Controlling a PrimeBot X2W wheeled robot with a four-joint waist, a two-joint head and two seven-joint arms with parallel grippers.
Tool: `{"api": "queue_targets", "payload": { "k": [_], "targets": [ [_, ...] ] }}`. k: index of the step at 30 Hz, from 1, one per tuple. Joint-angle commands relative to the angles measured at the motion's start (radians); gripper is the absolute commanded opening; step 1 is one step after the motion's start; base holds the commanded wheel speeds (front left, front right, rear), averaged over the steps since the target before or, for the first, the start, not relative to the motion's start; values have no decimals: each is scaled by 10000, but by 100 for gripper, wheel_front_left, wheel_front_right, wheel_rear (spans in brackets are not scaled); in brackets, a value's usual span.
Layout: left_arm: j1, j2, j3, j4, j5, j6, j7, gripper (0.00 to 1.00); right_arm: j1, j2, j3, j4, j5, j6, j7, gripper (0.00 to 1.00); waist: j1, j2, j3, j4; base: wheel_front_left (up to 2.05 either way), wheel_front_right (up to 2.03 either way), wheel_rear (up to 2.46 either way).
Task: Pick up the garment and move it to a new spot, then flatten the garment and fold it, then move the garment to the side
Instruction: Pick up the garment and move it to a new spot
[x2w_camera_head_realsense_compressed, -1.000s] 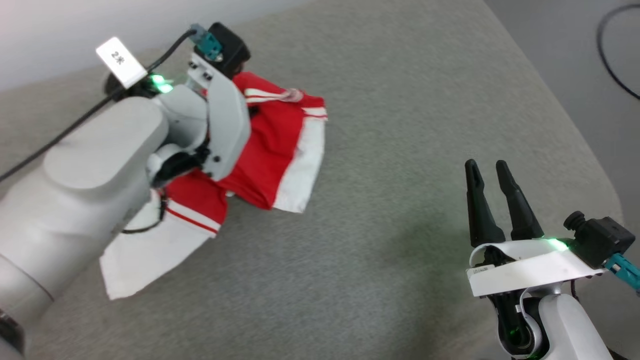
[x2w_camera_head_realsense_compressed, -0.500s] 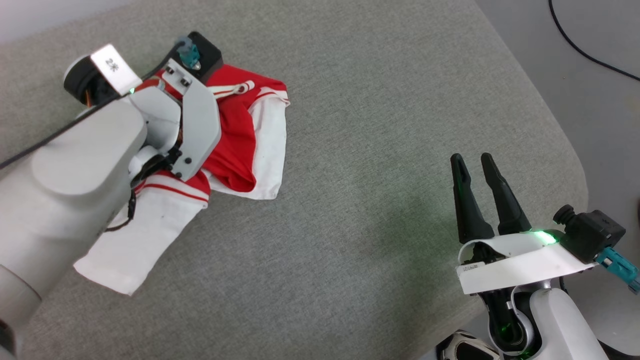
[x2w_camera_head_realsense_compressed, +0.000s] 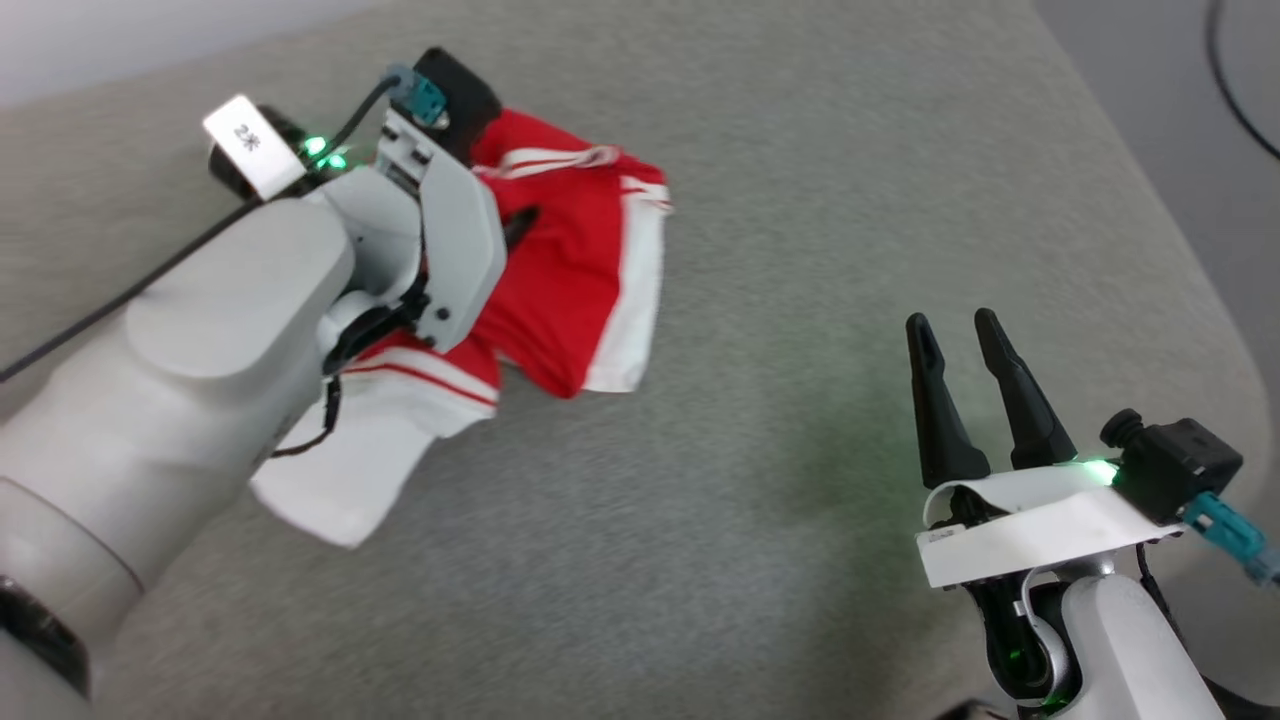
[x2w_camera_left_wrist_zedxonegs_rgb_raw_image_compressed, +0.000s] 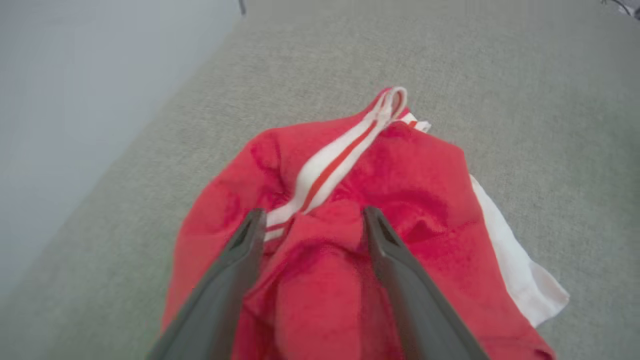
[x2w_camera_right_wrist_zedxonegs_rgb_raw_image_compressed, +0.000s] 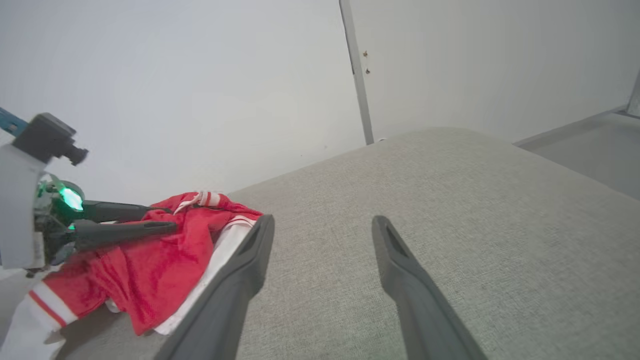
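The left claw (x2w_camera_left_wrist_zedxonegs_rgb_raw_image_compressed: 313, 212), fingers spread and gripping nothing, straddles a ridge of the red jersey shirt (x2w_camera_left_wrist_zedxonegs_rgb_raw_image_compressed: 415, 170) heaped under it, probably light, limp cloth best pinched at a striped seam or white sleeve hem; well to its right the right claw (x2w_camera_head_realsense_compressed: 951, 320) gapes empty over the grey cushion (x2w_camera_head_realsense_compressed: 760, 520) by a pale wall (x2w_camera_right_wrist_zedxonegs_rgb_raw_image_compressed: 200, 75).

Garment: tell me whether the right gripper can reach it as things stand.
Probably yes. Bare grey surface lies between the open right gripper and the garment; the left gripper straddles a fold at its far side.
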Motion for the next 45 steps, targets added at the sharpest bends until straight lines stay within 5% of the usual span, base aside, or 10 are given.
{"api": "queue_targets", "payload": {
  "k": [1,15,21,30,38,45],
  "targets": [
    [-66,-32,4,-19,-26,7,-141,100,-86,14,-42,45,-128,1,-6,100,0,0,-624,867,0,0,0],
    [2472,-512,530,-58,-2931,7,-4411,100,227,-240,-869,1258,-1905,1,-8,100,0,0,-2113,3881,0,0,0],
    [4181,-787,1197,249,-3361,6,-5154,100,772,-763,-1560,1443,-1984,1,-6,100,0,0,-2514,5219,0,0,0],
    [6748,-721,5316,-219,-1073,47,-5159,100,1755,-1211,-2194,1370,-2036,1,-8,100,0,0,-3072,6123,0,0,0],
    [9461,-789,8348,-1971,1767,571,-5160,100,2230,-1241,-2479,1231,-2054,1,-8,100,0,0,-3629,5855,0,0,0],
    [11668,-1089,10046,-3873,3596,880,-5160,100,2630,-1183,-2770,896,-2100,1,-8,100,0,0,-4017,5444,0,0,0]
  ]
}}
